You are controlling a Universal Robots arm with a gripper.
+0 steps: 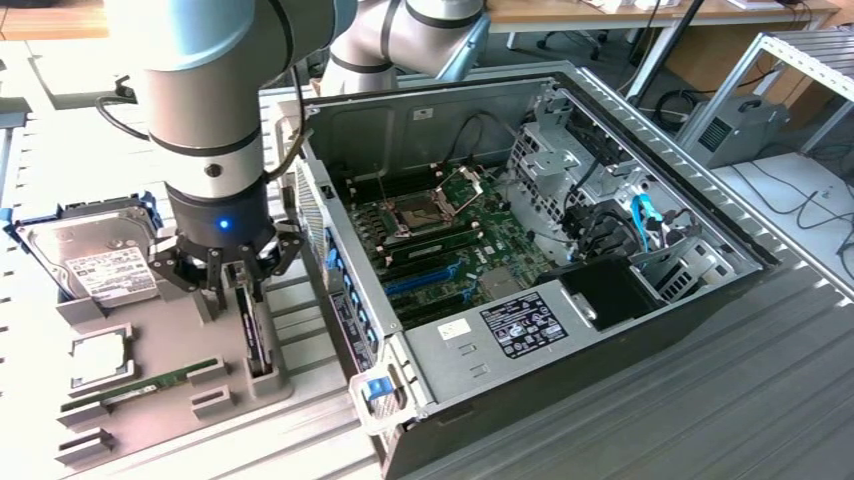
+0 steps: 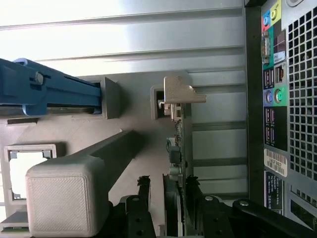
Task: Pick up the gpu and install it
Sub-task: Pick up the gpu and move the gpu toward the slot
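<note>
The gpu [image 1: 255,335] stands on its edge in a slot of the grey holder tray [image 1: 167,330], at the exterior view's left beside the open computer case [image 1: 561,330]. In the wrist view the gpu [image 2: 176,148] shows edge-on, a thin board with its silver end bracket [image 2: 181,91] at the far end. My gripper [image 1: 235,288] is lowered over the card. It is open: its black fingers [image 2: 143,191] stand on either side of the card, with a gap on one side. The gripper [image 2: 168,188] holds nothing.
On the tray also sit a silver hard drive [image 1: 96,258] in a blue carrier [image 2: 49,91], a processor [image 1: 99,358] and a green memory stick [image 1: 140,387]. A tall grey tray post [image 2: 64,196] rises close beside the fingers. The case's rear port panel [image 2: 275,99] flanks the card.
</note>
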